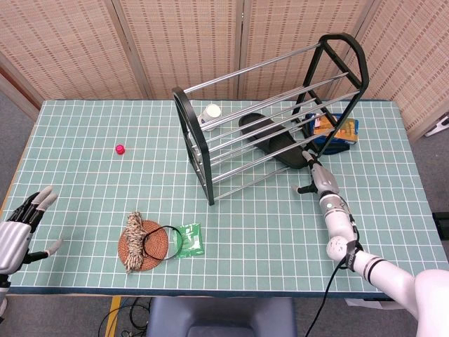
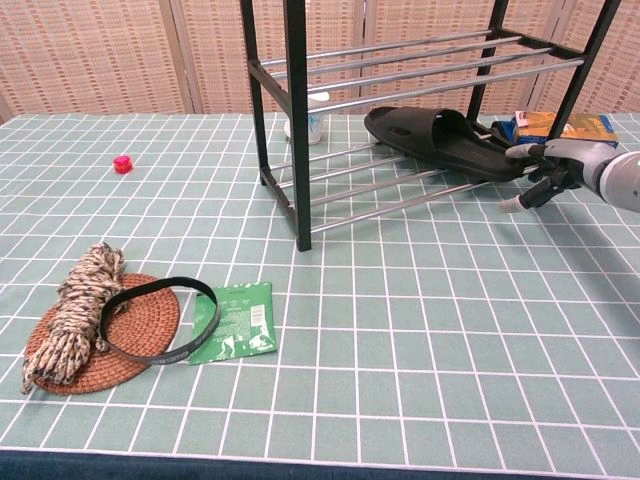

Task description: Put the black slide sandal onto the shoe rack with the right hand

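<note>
While the right hand (image 2: 545, 172) sits at the heel end of the black slide sandal (image 2: 440, 139), the entry reads as follows.

Item: black slide sandal. Location: lying across the lowest rails of the shoe rack (image 1: 270, 112), toe pointing away from the right hand, heel just at the fingertips. Rails are bare rods with gaps between.

Right hand: fingers extended toward the heel, thumb hanging below; appears to touch or press the heel. Whether anything is actually gripped, I cannot tell.

Left hand (image 1: 17, 228): far off across the surface (image 1: 91, 182), fingers spread, holding nothing.

Beyond the right hand: a blue packet (image 1: 335, 129), close behind the rack's end frame. Far from it: white cup (image 1: 210, 113) behind the rack, red cap (image 1: 120, 149), woven mat with rope (image 1: 140, 243), black band (image 2: 159, 319), green sachet (image 1: 189, 239).

Risks, as judged:
- A harder push could slide the sandal off the far rail, since rods give little friction.
- The heel seems to overhang the near rail; let go too soon and it may tip out toward the hand.
- Fingers could catch between rods or snag the strap on withdrawal and drag the sandal back.
- A sideways nudge may shift the light rack.
</note>
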